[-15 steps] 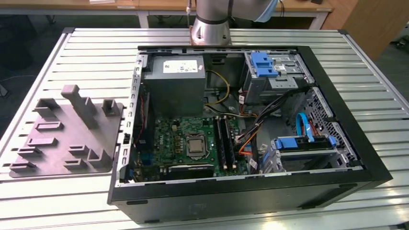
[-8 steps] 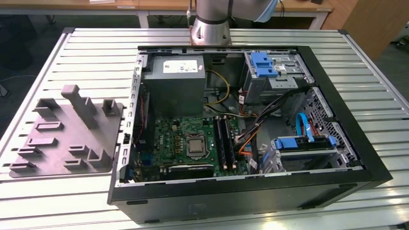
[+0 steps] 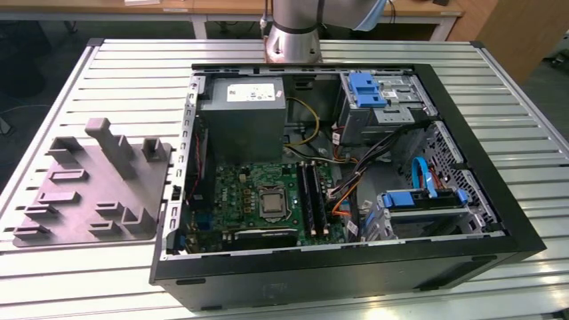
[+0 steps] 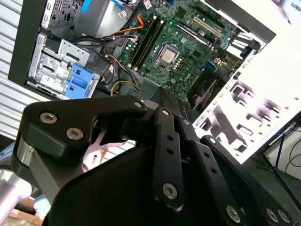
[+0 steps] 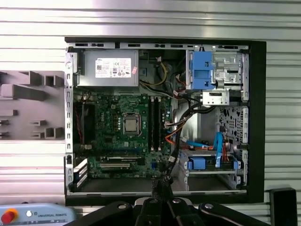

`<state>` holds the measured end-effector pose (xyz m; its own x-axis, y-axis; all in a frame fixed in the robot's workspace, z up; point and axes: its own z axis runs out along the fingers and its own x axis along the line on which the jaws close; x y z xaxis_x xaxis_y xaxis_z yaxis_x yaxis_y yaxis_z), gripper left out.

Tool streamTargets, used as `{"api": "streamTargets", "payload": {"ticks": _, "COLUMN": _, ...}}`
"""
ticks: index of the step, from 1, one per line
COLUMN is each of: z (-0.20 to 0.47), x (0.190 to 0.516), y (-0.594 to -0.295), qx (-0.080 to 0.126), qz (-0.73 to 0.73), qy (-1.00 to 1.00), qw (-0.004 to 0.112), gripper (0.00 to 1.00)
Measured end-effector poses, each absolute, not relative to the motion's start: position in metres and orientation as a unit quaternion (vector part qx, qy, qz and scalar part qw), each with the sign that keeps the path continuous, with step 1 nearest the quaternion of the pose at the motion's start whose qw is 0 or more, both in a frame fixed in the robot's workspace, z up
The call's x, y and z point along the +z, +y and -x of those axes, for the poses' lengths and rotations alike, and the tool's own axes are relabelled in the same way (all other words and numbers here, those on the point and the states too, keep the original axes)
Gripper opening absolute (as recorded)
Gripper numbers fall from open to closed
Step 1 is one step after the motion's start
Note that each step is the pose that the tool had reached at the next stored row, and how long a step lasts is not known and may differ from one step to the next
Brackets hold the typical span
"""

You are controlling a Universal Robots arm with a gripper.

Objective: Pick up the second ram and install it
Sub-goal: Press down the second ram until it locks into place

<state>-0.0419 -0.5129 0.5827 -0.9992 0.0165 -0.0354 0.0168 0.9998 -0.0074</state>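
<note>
Gripper (image 4: 162,92) fingers pressed together, grasping nothing, held high above the open computer case (image 3: 462,257). 2 dark memory sticks stand side by side in the motherboard (image 3: 253,193) slots; the second ram (image 3: 318,200) looks already seated. Risk: 1 end not fully latched. The exterior view shows the grey parts tray's (image 3: 80,207) posts; the first wrist view crops them.

We see a ribbed metal surface (image 3: 116,73) of long pale slats filling most of the exterior view, unevenly lit. Along the top edge of that frame stands a wooden bench (image 3: 213,8) with white legs, and a wooden cabinet panel (image 3: 520,30) takes the upper right corner. Dark floor (image 3: 31,60) shows at the upper left.
</note>
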Motion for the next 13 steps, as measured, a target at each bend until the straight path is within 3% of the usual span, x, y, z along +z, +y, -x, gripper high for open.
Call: {"api": "streamTargets", "payload": {"ticks": 13, "z": 0.0419, "x": 0.5783, "y": -0.5129, "qx": -0.004, "qz": -0.008, "qy": 1.0, "qw": 0.018, "gripper": 0.1}}
